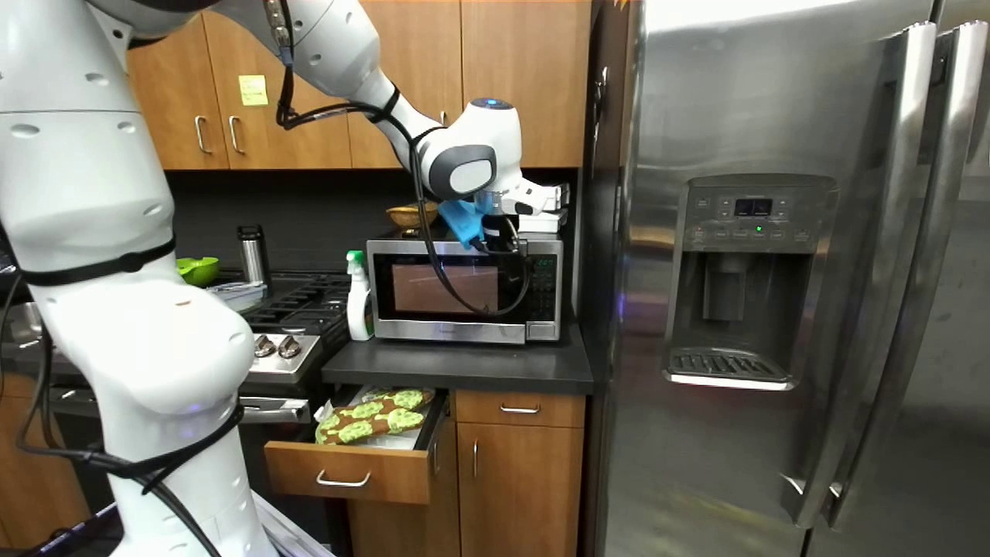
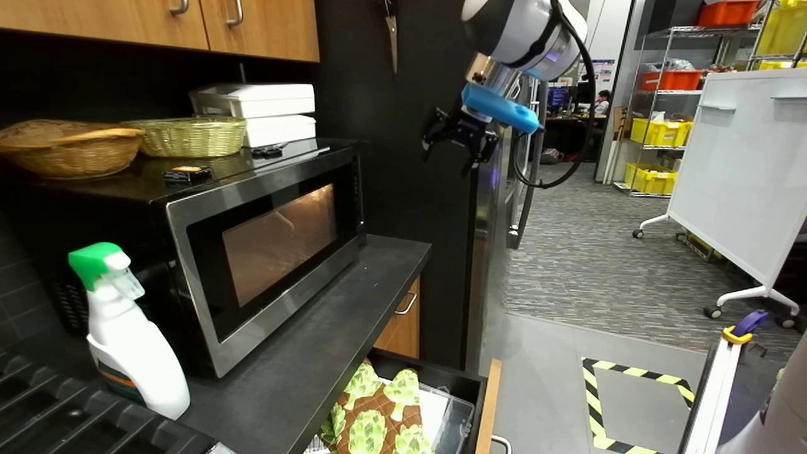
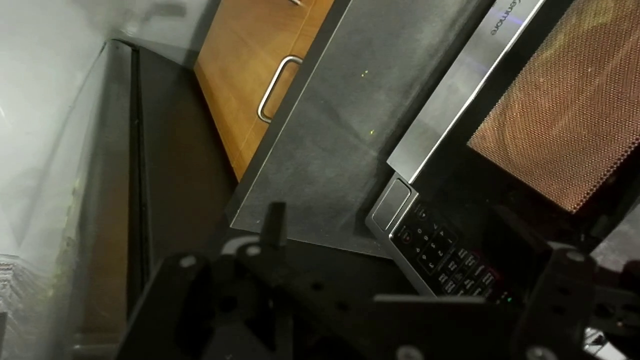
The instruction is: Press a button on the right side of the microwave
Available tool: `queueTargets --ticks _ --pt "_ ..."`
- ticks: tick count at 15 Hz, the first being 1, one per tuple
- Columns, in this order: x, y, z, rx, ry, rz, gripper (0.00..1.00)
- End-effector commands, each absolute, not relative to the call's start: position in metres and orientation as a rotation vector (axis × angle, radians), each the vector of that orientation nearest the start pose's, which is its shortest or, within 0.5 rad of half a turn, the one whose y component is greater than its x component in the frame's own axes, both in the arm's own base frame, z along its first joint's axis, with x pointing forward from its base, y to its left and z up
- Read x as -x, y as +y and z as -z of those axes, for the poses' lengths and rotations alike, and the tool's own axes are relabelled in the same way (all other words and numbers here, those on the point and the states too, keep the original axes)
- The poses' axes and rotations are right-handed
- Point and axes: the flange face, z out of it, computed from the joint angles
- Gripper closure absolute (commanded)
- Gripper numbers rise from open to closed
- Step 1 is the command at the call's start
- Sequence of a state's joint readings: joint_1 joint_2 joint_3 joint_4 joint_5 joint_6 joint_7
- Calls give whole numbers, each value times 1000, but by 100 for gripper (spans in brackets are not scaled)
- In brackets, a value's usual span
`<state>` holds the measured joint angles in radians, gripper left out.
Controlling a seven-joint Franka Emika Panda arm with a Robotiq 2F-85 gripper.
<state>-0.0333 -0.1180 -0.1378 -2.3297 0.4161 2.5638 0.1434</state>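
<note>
Black metal two-finger gripper (image 3: 395,225) spread wide, holding nothing; boxy silver-grey microwave (image 2: 271,252) on flat dark counter (image 2: 302,366); its narrow black keypad strip (image 3: 445,255), long axis upright, ahead of gripper, I judge; not touching.

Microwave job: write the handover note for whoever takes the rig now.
Gripper: open, holding nothing, apart from the microwave.
Microwave: on the counter, door shut; its panel of buttons, on the right side, shows between the fingers in the wrist view.
Done: no press shows; no finger touches the panel.
Left: bring a fingertip to the panel and press a button; which one, the task leaves open. Closing the jaws first would probably help.
</note>
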Motion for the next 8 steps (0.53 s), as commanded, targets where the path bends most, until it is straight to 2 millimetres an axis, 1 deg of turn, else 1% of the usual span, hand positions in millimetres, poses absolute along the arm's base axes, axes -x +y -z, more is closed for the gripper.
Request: queueTargets --ticks 1,8 --pt "-517 -102 -425 2623 924 448 0" --pt "-516 -106 -426 2585 964 407 0"
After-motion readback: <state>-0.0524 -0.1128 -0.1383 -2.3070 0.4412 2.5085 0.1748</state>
